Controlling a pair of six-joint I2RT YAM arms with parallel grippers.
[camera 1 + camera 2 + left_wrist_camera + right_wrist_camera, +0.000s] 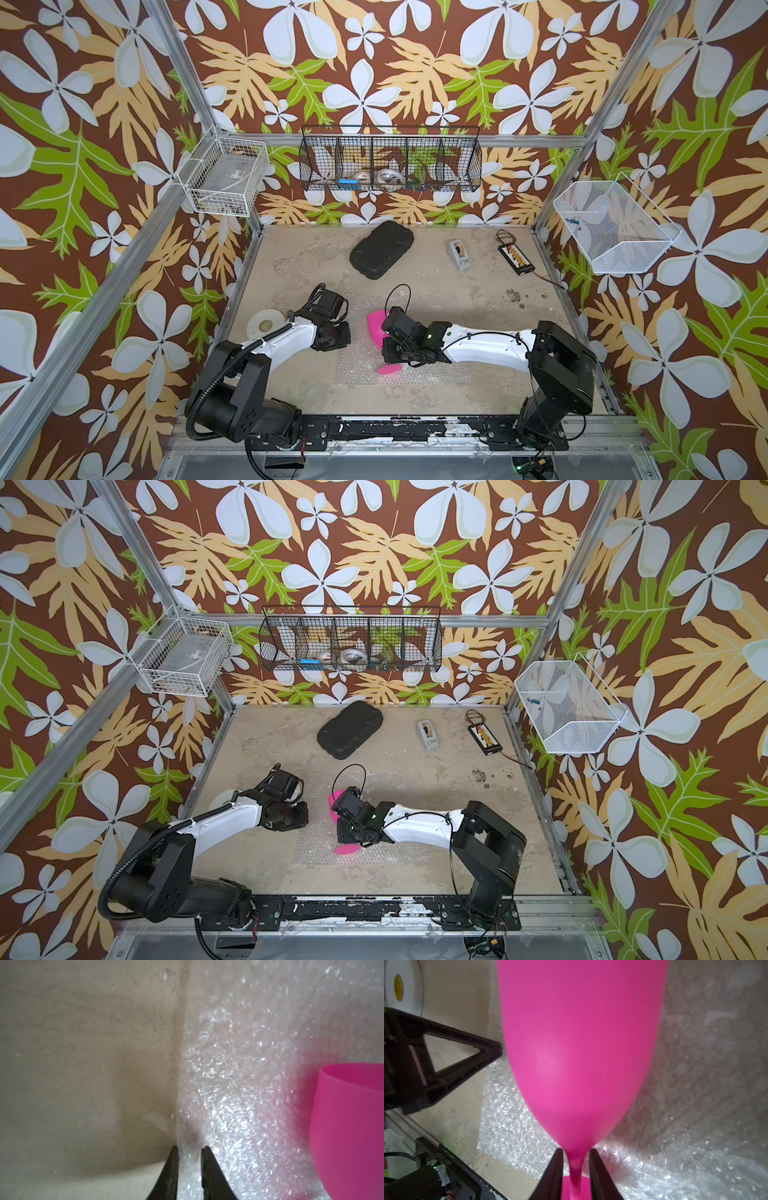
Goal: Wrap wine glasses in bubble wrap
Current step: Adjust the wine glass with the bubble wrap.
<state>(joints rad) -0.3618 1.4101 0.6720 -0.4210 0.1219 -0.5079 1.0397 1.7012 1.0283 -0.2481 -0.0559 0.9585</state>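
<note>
Counting one goblet [581, 1043], one bubble wrap [239, 1084].
We see left hand [189, 1148] pinching wrap, right hand [576, 1150] spread around stem.

The bubble wrap [440, 365] lies mid-desk [291, 257]. The goblet [376, 326] lies on the wrap's left part, cup far, foot near. The left end effector [189, 1149] is at the wrap's left edge; the right end effector [576, 1150] straddles the stem from the right. Far behind lies a case [381, 250], with a tape dispenser [459, 254] to its right.
</note>
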